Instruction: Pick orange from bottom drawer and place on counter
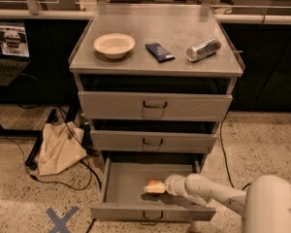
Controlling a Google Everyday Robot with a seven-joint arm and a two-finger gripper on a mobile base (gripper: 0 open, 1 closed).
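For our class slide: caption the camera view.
Tool at the orange in the open bottom drawer; bowl, packet and can on the counter.

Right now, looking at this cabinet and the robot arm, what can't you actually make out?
1. Orange: the camera view shows only its top; the gripper, down in the bottom drawer, covers the rest.
2. Two upper drawers: insides dark behind their front panels.
3. Blue packet: print too small to read.
4. Robot body: cut off by the lower right edge.

White rounded arm (211,192), cream pincer (154,189) inside bottom drawer (125,177).
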